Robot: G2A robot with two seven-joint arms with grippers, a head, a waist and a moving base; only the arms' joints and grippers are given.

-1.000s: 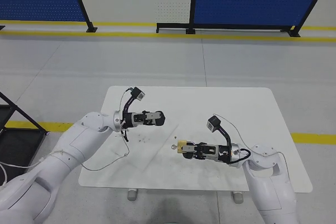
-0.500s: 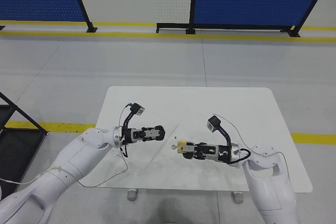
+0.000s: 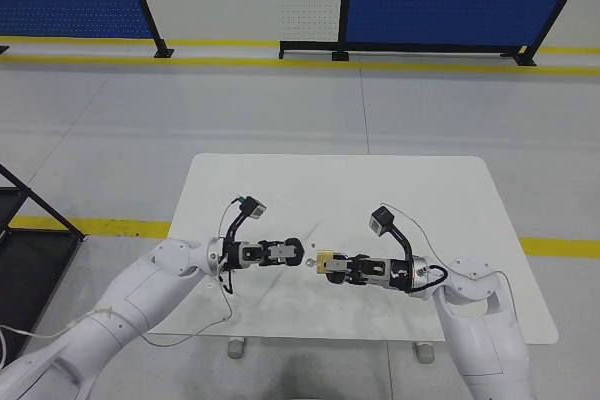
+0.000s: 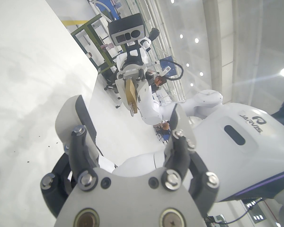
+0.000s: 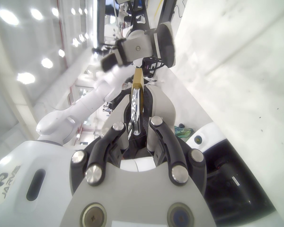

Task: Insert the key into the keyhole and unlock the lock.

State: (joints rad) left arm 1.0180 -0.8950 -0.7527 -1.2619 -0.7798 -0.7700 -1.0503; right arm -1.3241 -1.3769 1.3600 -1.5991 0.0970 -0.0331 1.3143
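One lock (image 3: pixel 324 262), held level, body pointing at left hand (image 3: pixel 299 252)

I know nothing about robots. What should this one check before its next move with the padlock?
1. Grip on padlock: ok, the right gripper is shut on its shackle.
2. Opening of left gripper: ok, fingers apart.
3. Key held by left gripper: not ok, nothing between its fingers.
4. Key in keyhole: cannot tell; a small silver piece sticks out of the padlock's end.
5. Line-up: ok, left gripper faces the padlock's end at close range.
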